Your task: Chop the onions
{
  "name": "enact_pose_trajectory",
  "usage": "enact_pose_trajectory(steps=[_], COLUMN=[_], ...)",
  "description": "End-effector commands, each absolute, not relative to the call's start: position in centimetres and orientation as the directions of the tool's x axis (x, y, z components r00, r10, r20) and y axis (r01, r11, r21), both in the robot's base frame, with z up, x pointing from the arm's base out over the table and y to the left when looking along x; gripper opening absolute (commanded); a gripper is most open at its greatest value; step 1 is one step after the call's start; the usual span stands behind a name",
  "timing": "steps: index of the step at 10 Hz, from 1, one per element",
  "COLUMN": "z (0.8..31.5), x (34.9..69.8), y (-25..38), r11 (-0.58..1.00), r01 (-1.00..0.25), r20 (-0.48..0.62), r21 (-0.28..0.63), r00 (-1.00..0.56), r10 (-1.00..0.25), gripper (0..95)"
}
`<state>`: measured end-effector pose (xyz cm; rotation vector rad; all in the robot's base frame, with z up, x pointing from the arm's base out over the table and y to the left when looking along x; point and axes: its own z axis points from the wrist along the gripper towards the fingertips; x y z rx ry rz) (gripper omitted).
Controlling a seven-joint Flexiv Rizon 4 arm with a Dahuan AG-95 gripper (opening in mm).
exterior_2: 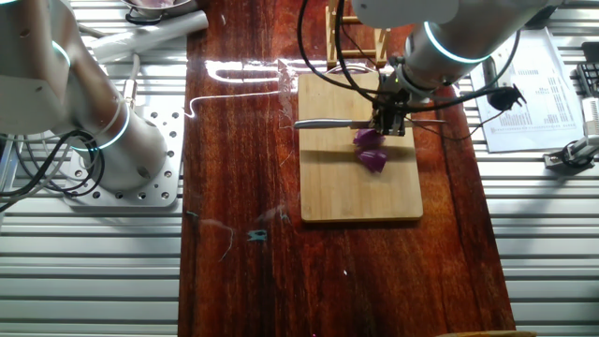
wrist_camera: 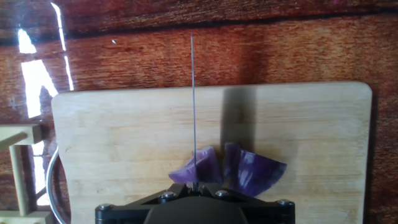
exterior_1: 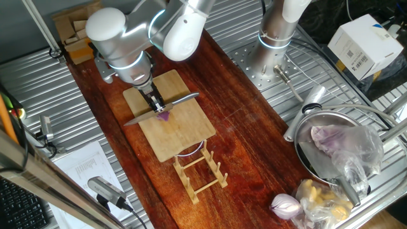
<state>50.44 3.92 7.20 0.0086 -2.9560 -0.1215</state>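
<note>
My gripper (exterior_1: 154, 104) is shut on a knife (exterior_1: 162, 107) and holds it level over a bamboo cutting board (exterior_1: 181, 137). In the hand view the blade (wrist_camera: 193, 106) shows edge-on as a thin vertical line over the board (wrist_camera: 124, 143). The purple onion (wrist_camera: 230, 168) lies on the board in two or three pieces. The blade passes over the left piece (wrist_camera: 196, 169). In the other fixed view the onion pieces (exterior_2: 371, 150) lie just below the knife (exterior_2: 328, 123) and the gripper (exterior_2: 390, 117).
A wooden rack (exterior_1: 200, 168) stands at the board's near end. A metal bowl (exterior_1: 331, 149) holds a plastic-wrapped pale purple lump. A whole red onion (exterior_1: 285, 205) lies by it. A wooden block holder (exterior_1: 73, 38) and a second robot base (exterior_1: 270, 60) stand farther back.
</note>
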Motion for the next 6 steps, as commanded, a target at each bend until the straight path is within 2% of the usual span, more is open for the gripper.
enact_pose_trajectory(steps=[1, 6], z=[7.21, 7.41], x=[50.41, 50.37], y=[3.93, 3.97], r11=[0.997, 0.996], r01=[0.0, -0.001], r20=[0.182, 0.181], r21=[0.083, 0.084], r00=[-0.983, -0.983], r10=[-0.015, -0.016], gripper=[0.0, 0.0])
